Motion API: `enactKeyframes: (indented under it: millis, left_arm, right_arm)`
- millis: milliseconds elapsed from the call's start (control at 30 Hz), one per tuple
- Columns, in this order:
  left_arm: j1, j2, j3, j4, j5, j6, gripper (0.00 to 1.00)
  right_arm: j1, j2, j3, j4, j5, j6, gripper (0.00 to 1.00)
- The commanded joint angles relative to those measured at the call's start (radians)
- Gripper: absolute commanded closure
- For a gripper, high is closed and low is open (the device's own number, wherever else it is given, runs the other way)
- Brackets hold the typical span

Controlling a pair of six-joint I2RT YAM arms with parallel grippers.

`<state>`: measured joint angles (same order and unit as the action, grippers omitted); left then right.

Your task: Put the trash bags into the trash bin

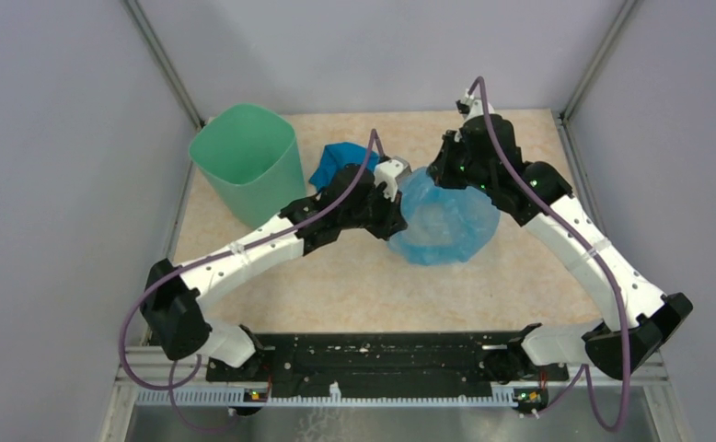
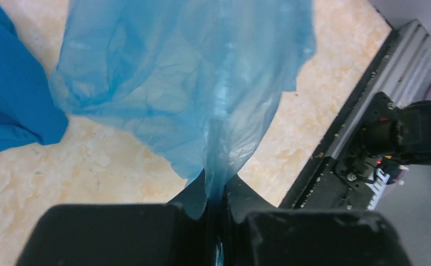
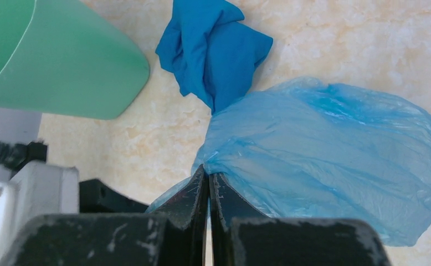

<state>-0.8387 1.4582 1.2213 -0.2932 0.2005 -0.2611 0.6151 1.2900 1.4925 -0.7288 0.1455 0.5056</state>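
The trash bag [image 1: 446,221] sits mid-table, right of the trash bin [image 1: 244,157] — we pinch its film in left gripper [image 2: 213,191] and right gripper [image 3: 208,177]; uneven pulling could tear it or slip it free.

Top view overhead; 2 wrist views close, sharing trash bag [image 2: 185,83].

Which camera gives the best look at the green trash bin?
The top external view: the whole trash bin shows there, rim and open mouth included. The right wrist view catches only part of its green wall. The left wrist view does not show it at all.
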Motion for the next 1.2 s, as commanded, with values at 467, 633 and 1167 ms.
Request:
enactKeyframes:
  millis: [467,633,1167]
  left_arm:
    - [0.025,-0.095,0.135,-0.137,-0.146,-0.242,1.0]
    - [0.087,-0.092,0.097,-0.116,-0.099,-0.259,1.0]
    - [0.181,-0.099,0.057,-0.091,-0.028,-0.268,1.0]
  right_arm:
    - [0.045,0.046,0.096,0.018,-0.073,-0.082,0.55]
    - [0.045,-0.022,0.065,-0.016,-0.003,-0.099,0.28]
    - [0.046,-0.388,-0.359,-0.045,0.087,-0.109,0.34]
